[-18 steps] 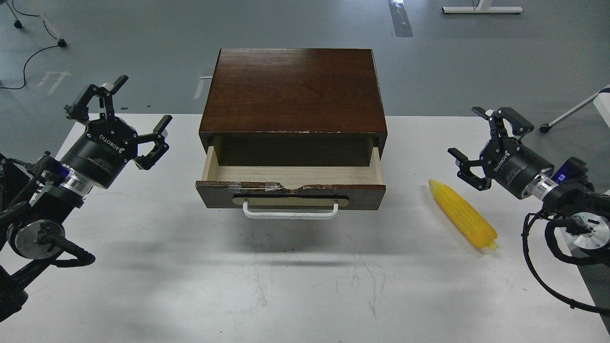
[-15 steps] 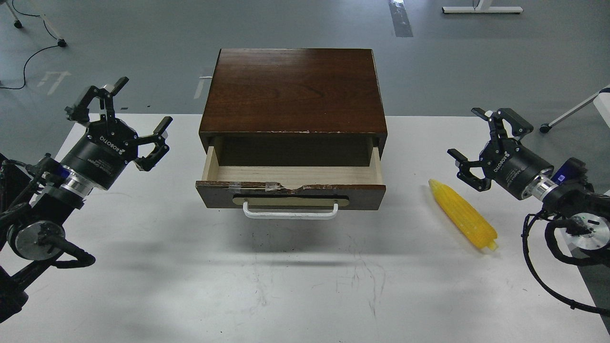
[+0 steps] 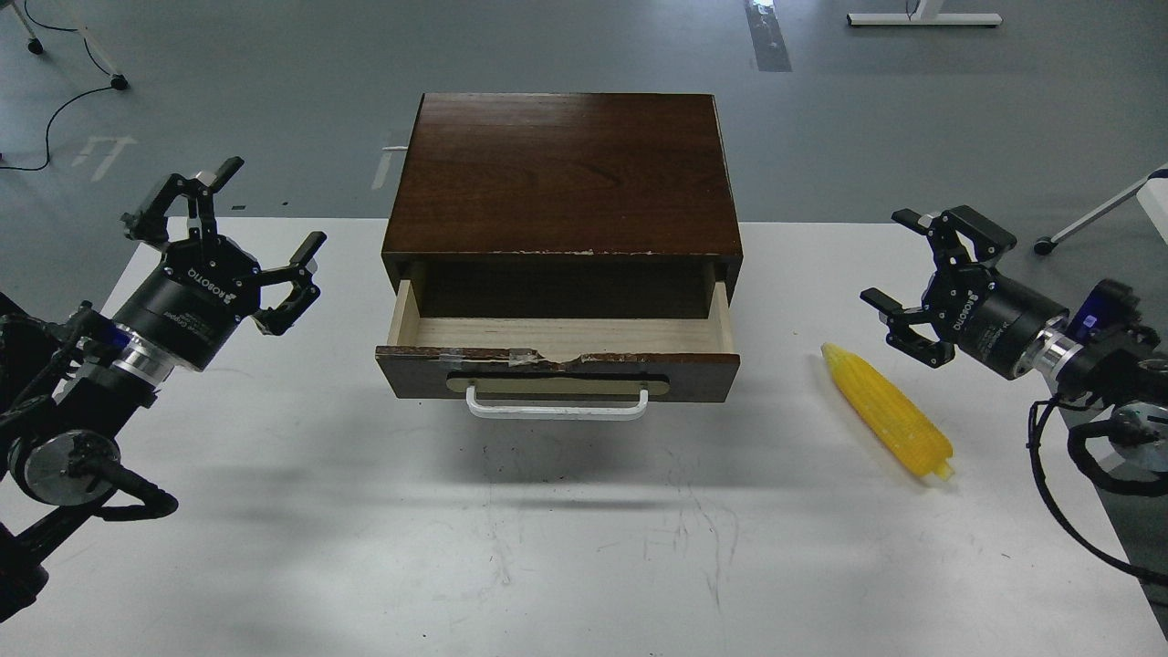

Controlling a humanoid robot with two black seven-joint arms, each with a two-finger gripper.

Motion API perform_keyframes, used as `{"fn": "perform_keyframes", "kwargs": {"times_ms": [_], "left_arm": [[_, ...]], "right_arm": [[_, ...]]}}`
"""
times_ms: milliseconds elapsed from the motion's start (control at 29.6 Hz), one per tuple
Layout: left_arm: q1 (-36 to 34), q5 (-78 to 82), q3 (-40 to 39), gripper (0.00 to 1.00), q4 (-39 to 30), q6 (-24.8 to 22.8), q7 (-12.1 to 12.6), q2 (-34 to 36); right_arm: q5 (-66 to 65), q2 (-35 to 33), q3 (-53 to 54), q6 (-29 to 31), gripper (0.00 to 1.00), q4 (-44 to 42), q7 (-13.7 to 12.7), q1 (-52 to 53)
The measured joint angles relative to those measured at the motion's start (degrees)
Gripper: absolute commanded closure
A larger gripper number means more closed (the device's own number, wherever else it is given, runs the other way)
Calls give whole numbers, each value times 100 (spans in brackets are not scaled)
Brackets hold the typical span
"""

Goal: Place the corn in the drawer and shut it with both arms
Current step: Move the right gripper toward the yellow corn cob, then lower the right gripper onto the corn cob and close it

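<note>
The corn (image 3: 887, 411) lies flat on the white table (image 3: 566, 566) at the right of the frame, to the right of the drawer (image 3: 558, 351) and well apart from it. Its long axis runs on a diagonal, from upper left to lower right. The tapered tip points toward the upper left, roughly at the drawer's right front corner, and the small stub end points to the lower right.

The drawer stands pulled out of the dark brown cabinet (image 3: 561, 173) in the middle of the frame, its pale wood floor showing bare, its white handle (image 3: 557, 408) facing the bottom edge.

My right gripper (image 3: 899, 274) hangs in the air at the right edge, above and just to the right of the corn's tip, not touching it; its fingers are spread wide and hold nothing. My left gripper (image 3: 233, 219) sits at the left of the frame, well apart from the drawer's left side, fingers also spread wide and empty.

Against the frames from half a second back, the left gripper has hardly moved. The right arm has lifted somewhat at the wrist, and its gripper sits slightly higher. The corn and the drawer have not moved.
</note>
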Motion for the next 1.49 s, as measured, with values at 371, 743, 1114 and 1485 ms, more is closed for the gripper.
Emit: {"fn": "perform_keyframes", "kwargs": {"times_ms": [371,743,1114,1485], "left_arm": [[-4,35,-4,0,-42,0,0,3],[-4,40,-5,0,-63,0,0,-3],[-4,40,-4,0,-71,0,0,1],[-4,40,-4,0,-72,0,0,0]], "right_arm": [[-5256,-376,-127,-88,0,-342,0,396],[-5902,252,-1216,-246,1,-565,-3,758],[-5903,795,-1796,-371,7,-859,-3,877],[-5894,1047,-1916,-411,44,-895,-3,816]]}}
